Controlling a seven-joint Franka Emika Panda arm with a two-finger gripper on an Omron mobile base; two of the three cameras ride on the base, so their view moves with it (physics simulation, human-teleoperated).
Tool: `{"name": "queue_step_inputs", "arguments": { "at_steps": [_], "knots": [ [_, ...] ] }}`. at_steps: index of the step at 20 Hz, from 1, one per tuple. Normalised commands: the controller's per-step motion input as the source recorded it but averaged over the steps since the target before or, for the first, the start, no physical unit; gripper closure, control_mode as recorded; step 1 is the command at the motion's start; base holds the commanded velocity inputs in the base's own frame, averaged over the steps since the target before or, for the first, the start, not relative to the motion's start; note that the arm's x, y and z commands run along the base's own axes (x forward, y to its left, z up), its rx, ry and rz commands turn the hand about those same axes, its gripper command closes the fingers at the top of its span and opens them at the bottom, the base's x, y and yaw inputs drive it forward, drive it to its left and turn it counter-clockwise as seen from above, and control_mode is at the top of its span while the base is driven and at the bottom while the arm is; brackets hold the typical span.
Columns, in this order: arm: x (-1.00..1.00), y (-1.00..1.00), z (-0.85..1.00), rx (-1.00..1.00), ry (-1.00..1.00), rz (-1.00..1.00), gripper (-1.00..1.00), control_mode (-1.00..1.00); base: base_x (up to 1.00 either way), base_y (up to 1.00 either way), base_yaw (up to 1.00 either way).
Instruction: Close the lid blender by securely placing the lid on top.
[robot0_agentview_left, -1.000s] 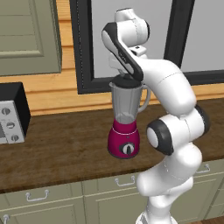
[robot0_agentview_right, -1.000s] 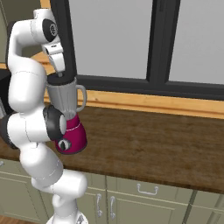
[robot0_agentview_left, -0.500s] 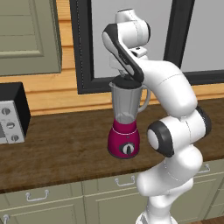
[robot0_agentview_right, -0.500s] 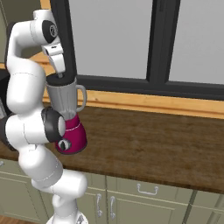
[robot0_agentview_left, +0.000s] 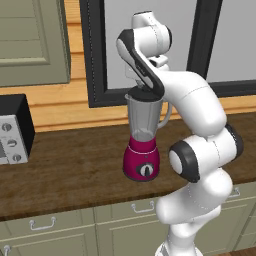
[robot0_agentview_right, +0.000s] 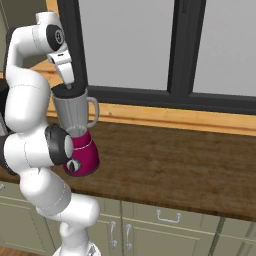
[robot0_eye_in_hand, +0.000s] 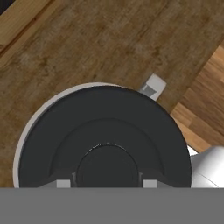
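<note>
The blender (robot0_agentview_left: 143, 161) stands on the wooden counter, a magenta base under a tall clear jar (robot0_agentview_right: 75, 115). Its handle (robot0_eye_in_hand: 153, 86) points to the right along the counter. The black round lid (robot0_eye_in_hand: 105, 127) lies on the jar's rim, sitting a little off centre, so a sliver of pale rim shows along one side. From the base cameras the lid (robot0_agentview_right: 66, 91) is a dark cap on the jar top. My gripper (robot0_eye_in_hand: 106, 183) comes straight down onto it, and its fingertips (robot0_eye_in_hand: 63, 183) press against both sides of the raised centre knob.
A black-and-silver box appliance with knobs (robot0_agentview_left: 12, 131) sits at the counter's left end. A dark-framed window (robot0_agentview_right: 180, 55) rises behind the blender over a pale wooden ledge. Bare counter (robot0_agentview_right: 175, 165) stretches to the right, with drawers below.
</note>
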Motion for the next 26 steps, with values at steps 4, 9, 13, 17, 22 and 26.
{"name": "queue_step_inputs", "arguments": {
  "at_steps": [4,9,13,17,22,26],
  "knots": [
    [0.00,0.01,-0.05,0.00,0.00,0.00,1.00,-1.00,0.00,0.00,0.00],
    [0.00,0.12,-0.07,0.00,0.00,0.00,1.00,-1.00,0.00,0.00,0.00],
    [-0.01,0.19,-0.43,-0.02,0.00,0.00,1.00,-1.00,0.00,0.00,0.00],
    [0.00,0.11,-0.37,-0.02,0.00,0.00,1.00,-1.00,0.00,0.00,0.00],
    [0.03,0.06,-0.15,0.00,-0.06,-0.01,1.00,-1.00,0.00,0.00,0.00],
    [0.13,0.04,-0.04,0.00,-0.15,-0.05,1.00,-1.00,0.00,0.00,0.00]
  ]
}}
